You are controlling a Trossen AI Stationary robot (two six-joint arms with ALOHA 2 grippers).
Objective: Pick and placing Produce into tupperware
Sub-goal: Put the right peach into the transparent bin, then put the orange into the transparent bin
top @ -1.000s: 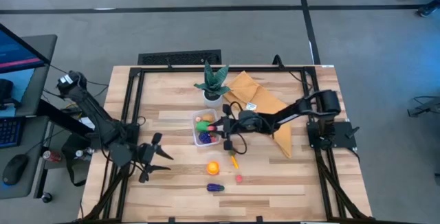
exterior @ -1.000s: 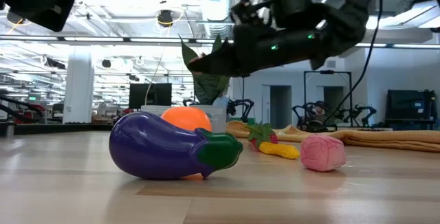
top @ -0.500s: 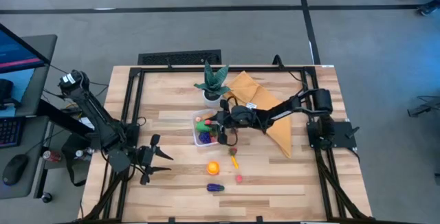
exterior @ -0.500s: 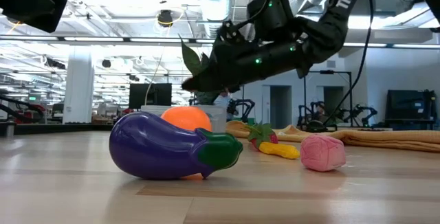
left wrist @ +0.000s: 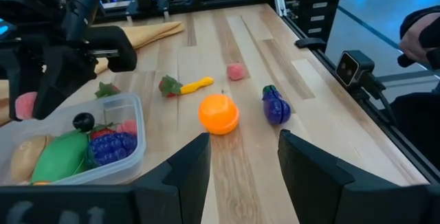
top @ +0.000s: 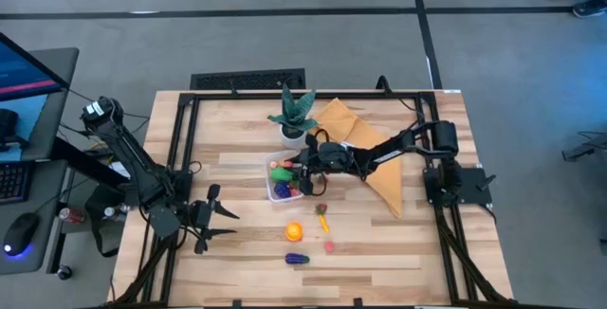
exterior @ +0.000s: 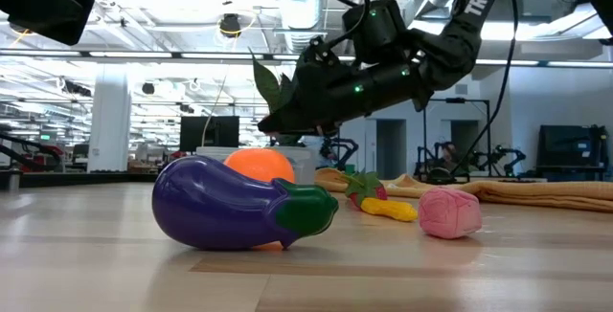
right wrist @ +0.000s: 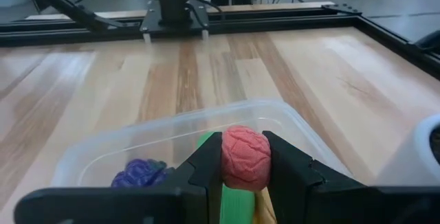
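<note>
The tupperware (top: 282, 178) stands mid-table and holds green (left wrist: 58, 159), purple (left wrist: 110, 148) and red produce. My right gripper (right wrist: 245, 157) hovers over its right end (top: 302, 171), shut on a pink-red round piece of produce (right wrist: 245, 158). On the bare wood nearer the front lie an orange (top: 294, 232), an eggplant (top: 297, 259), a pink piece (top: 329, 246) and a yellow-and-red piece (top: 322, 220). My left gripper (top: 226, 222) waits open at the front left with nothing between its fingers (left wrist: 187, 170). My right gripper pinches the pink-red piece by its two sides (right wrist: 225, 161) between its two fingers. The fingers come from the table's right, slanting slightly down. The piece is lifted clear, over the tupperware's open top (right wrist: 206, 124).
A green plant in a white pot (top: 292, 118) stands just behind the tupperware. A mustard-yellow cloth (top: 368, 150) lies under my right arm. Bare wood lies left of the tupperware. A black frame (top: 180, 157) borders the table.
My right gripper has carried the pink-red piece slightly toward the table's back, over the tupperware's right end, sinking a little and rolling its wrist. It has stayed shut on the piece.
</note>
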